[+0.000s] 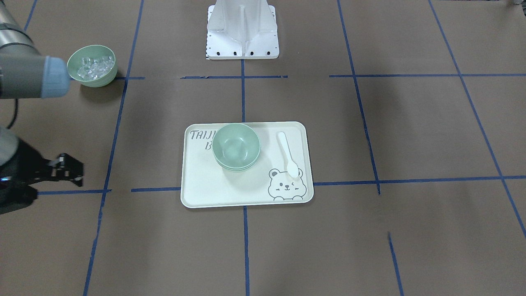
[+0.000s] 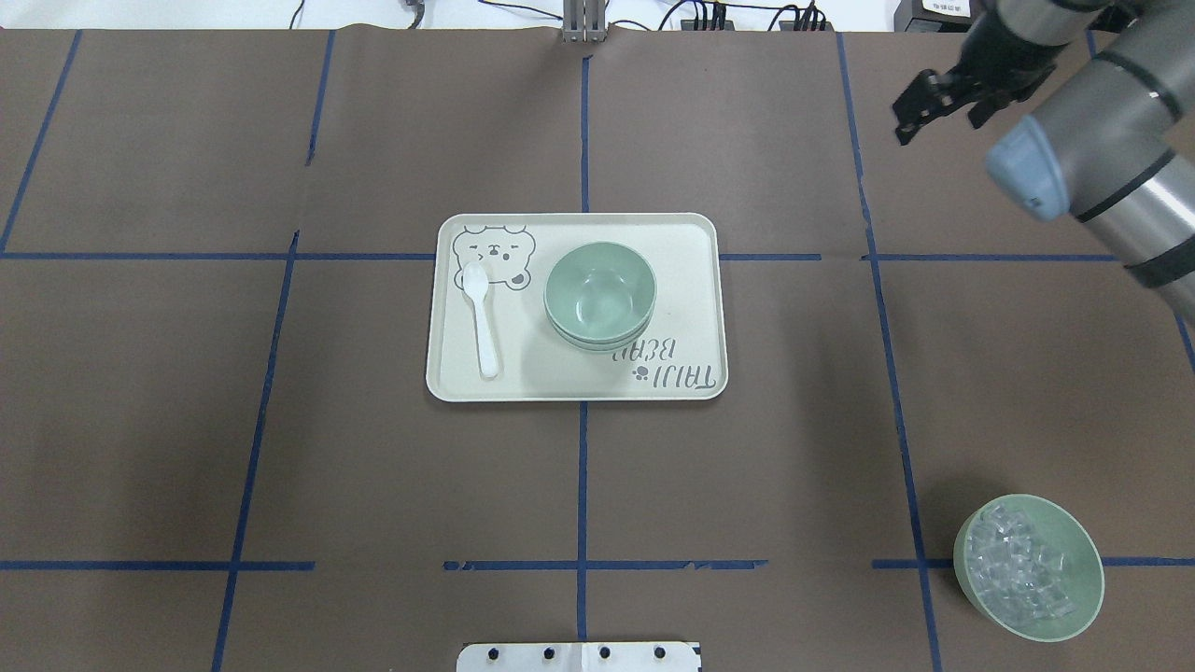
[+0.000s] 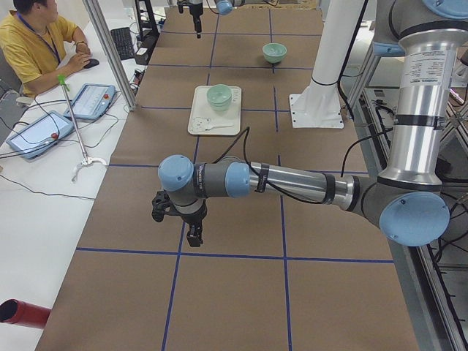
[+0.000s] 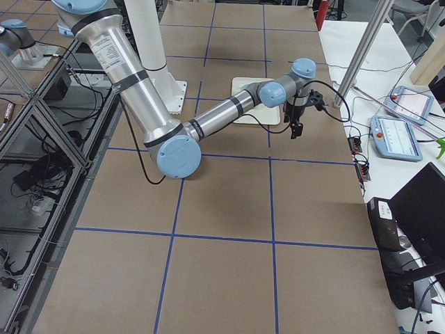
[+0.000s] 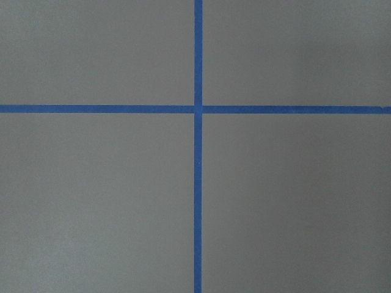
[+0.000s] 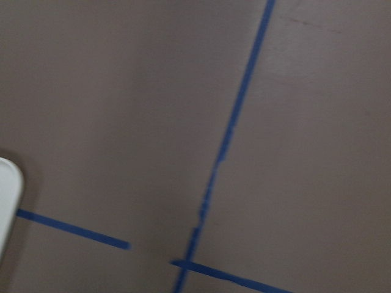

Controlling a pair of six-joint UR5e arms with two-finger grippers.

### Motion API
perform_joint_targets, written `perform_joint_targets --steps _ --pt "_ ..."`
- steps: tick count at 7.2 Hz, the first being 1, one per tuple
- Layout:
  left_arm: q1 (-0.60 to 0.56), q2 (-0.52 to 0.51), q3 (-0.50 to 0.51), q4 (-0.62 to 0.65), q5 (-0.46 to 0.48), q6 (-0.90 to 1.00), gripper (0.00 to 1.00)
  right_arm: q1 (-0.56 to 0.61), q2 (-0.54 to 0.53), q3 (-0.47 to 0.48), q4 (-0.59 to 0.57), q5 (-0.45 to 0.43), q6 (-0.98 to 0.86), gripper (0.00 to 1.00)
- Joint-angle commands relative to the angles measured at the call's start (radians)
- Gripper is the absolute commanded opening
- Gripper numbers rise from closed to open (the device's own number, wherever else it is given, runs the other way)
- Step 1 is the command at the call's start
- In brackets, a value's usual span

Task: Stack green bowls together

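The three green bowls [image 1: 236,146] sit nested in one stack on the cream tray [image 1: 205,185], upright, in its middle; the stack also shows in the overhead view [image 2: 599,294]. My right gripper [image 2: 934,117] is well away from the tray, above bare table beyond its far right corner. It looks open and empty, and it also shows in the front-facing view [image 1: 78,173]. My left gripper [image 3: 191,234] hangs over bare table far from the tray, and it is open.
A white spoon [image 2: 484,322] lies on the tray beside the stack. A matching green bowl of clear cubes [image 2: 1027,567] stands near the robot's right. The robot's base plate [image 2: 579,656] is at the near edge. A tray corner [image 6: 6,195] shows in the right wrist view.
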Motion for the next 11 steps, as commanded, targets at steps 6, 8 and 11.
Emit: perform_joint_targets --steps 6,8,11 --pt "-0.008 0.002 -0.011 -0.007 0.009 0.185 1.00 0.337 -0.395 0.014 -0.021 0.030 -0.410 1.00" --pt "-0.006 0.000 -0.015 -0.007 0.010 0.187 1.00 0.335 -0.395 0.015 -0.020 0.032 -0.381 1.00" --pt "-0.008 -0.001 -0.015 -0.007 0.010 0.187 1.00 0.335 -0.397 0.015 -0.020 0.032 -0.377 1.00"
